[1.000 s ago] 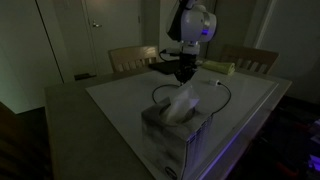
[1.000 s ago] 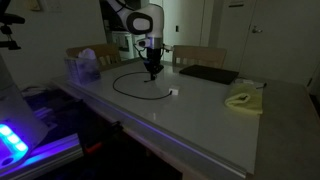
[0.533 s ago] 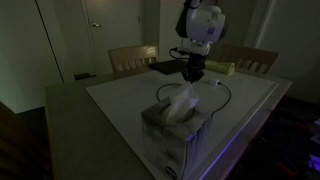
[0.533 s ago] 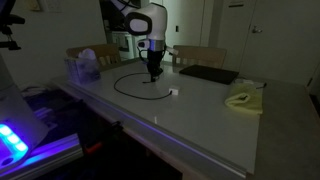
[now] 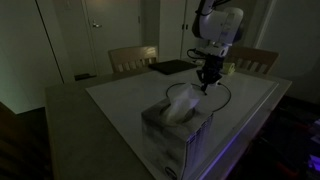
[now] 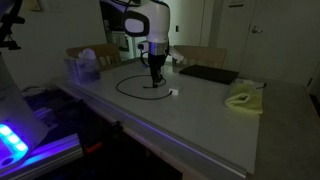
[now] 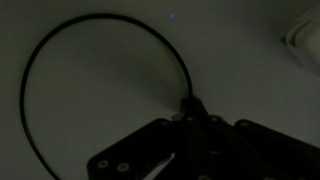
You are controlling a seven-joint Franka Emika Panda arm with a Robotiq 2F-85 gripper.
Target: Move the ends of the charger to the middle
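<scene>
The charger is a thin black cable lying in a loop on the white tabletop (image 6: 200, 110), seen in an exterior view (image 6: 128, 88) and in the wrist view (image 7: 60, 40). Its small whitish plug (image 6: 173, 92) lies on the table just beside the loop. The cable's plain dark end (image 7: 189, 100) runs in between the jaws of my gripper (image 7: 192, 112), which is shut on it. The gripper shows low over the table in both exterior views (image 5: 209, 82) (image 6: 157, 78). It stands behind the tissue box in one of them.
A grey tissue box (image 5: 175, 125) (image 6: 83, 68) stands near one table edge. A flat black pad (image 6: 207, 74) (image 5: 172, 67) and a yellowish cloth (image 6: 243, 100) lie further along. Chairs (image 5: 132, 57) stand behind the table. A pale shape (image 7: 302, 35) is cut by the wrist view's edge.
My gripper has moved sideways across the table with the dark cable end in it, towards the whitish plug. The loop has stayed in much the same place.
</scene>
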